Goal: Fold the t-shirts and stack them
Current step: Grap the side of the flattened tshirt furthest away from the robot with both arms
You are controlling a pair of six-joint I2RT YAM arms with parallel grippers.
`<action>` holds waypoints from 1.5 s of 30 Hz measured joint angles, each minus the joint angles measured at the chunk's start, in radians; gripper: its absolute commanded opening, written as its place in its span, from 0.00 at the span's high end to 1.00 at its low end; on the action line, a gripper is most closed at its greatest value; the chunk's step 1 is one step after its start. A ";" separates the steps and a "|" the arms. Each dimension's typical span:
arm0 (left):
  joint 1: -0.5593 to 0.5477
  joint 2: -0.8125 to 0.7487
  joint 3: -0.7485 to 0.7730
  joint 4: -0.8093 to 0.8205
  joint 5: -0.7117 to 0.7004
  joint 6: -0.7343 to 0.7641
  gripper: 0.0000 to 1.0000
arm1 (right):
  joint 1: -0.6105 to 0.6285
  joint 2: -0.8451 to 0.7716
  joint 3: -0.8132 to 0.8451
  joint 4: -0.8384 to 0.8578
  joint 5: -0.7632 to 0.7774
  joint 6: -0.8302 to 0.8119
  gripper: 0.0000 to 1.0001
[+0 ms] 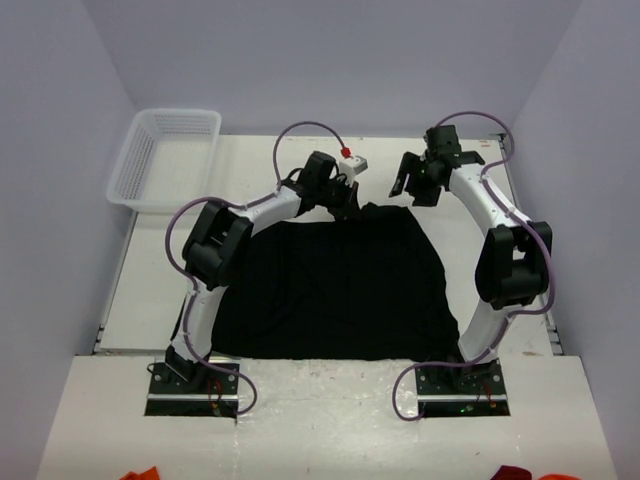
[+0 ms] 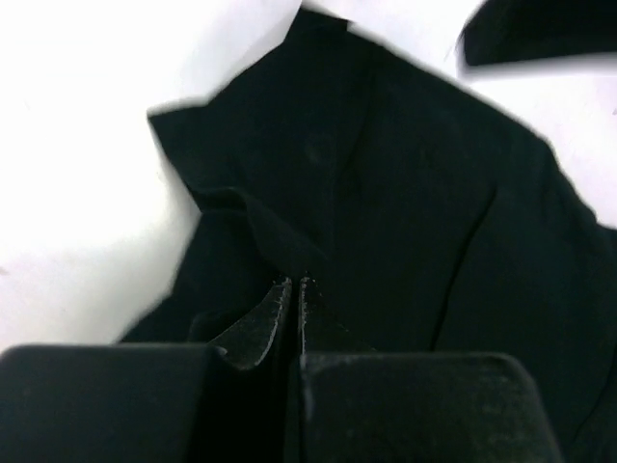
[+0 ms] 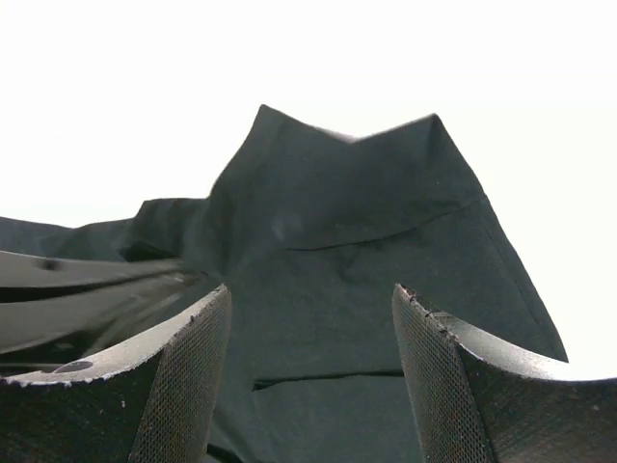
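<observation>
A black t-shirt (image 1: 340,280) lies spread over the middle of the white table, roughly square in outline. My left gripper (image 1: 347,200) is at the shirt's far edge, shut, with a raised fold of the cloth (image 2: 260,227) pinched at its tips (image 2: 294,283). My right gripper (image 1: 412,185) hovers open just beyond the shirt's far right corner. In the right wrist view its gripper (image 3: 310,294) has nothing between the fingers, and the peaked shirt cloth (image 3: 347,222) lies beyond them.
A white mesh basket (image 1: 165,158) stands at the table's far left corner. Purple cables loop off both arms. Bits of red cloth (image 1: 140,474) (image 1: 515,473) show at the near edge of the top view. Walls close the table in on three sides.
</observation>
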 measured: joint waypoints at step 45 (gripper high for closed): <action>-0.174 -0.512 -0.573 -0.019 -0.604 -0.250 0.36 | 0.095 0.156 0.101 -0.109 -0.193 -0.097 0.45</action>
